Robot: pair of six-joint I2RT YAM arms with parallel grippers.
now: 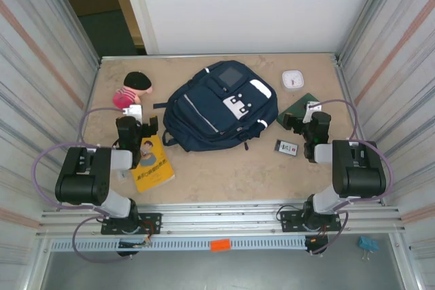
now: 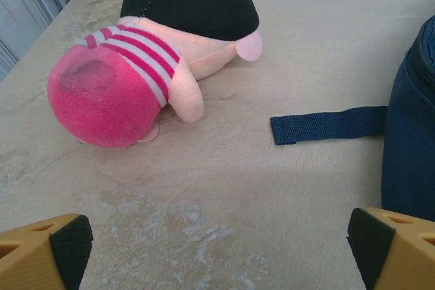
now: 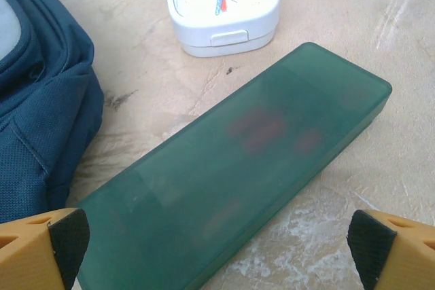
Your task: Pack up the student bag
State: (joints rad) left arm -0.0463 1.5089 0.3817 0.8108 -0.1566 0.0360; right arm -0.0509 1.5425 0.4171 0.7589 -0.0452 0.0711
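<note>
The student bag (image 1: 221, 106), a navy backpack with white stripes, lies flat in the middle of the table. My left gripper (image 1: 138, 121) is open just left of it, hovering over bare table (image 2: 221, 249) and facing a pink striped plush doll (image 2: 129, 66). A navy strap (image 2: 326, 125) and the bag's side (image 2: 411, 134) lie to its right. My right gripper (image 1: 302, 121) is open above a long translucent green pencil case (image 3: 238, 174), its fingertips (image 3: 68, 239) wide on either side and not touching it. The bag's corner (image 3: 41, 100) is to the left.
A white square box (image 3: 223, 6) sits beyond the pencil case (image 1: 297, 108). A yellow book (image 1: 151, 164) lies near the left arm and a small dark card-like item (image 1: 287, 147) near the right arm. The doll (image 1: 134, 88) is at the back left. Corrugated metal walls close both sides.
</note>
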